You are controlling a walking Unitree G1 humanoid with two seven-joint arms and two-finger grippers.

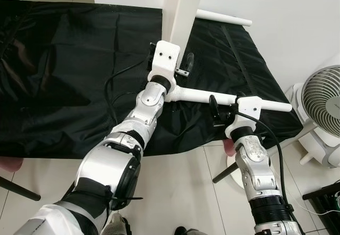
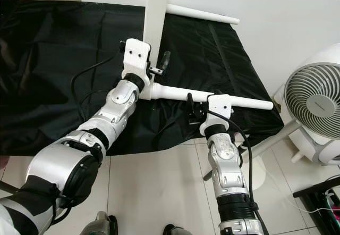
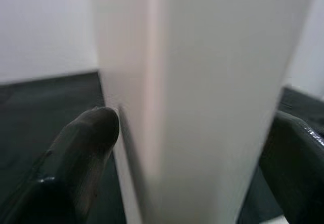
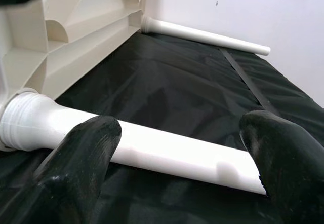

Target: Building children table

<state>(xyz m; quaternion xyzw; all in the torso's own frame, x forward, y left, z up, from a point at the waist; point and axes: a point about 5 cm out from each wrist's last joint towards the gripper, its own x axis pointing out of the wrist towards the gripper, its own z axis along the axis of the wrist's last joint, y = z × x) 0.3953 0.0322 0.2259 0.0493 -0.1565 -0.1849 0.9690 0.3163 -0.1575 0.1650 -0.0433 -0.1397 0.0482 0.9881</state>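
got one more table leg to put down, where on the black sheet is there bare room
The black sheet lies bare to the robot's left of the upright tabletop. A narrower free strip runs between the far leg and the near leg. It is crowded around the tabletop's foot, where the left gripper and right gripper work.

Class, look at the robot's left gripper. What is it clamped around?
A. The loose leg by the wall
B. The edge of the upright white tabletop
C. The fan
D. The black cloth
B. In the left wrist view the left gripper has its black fingers pressed on either side of the white tabletop, which stands on edge on the black cloth.
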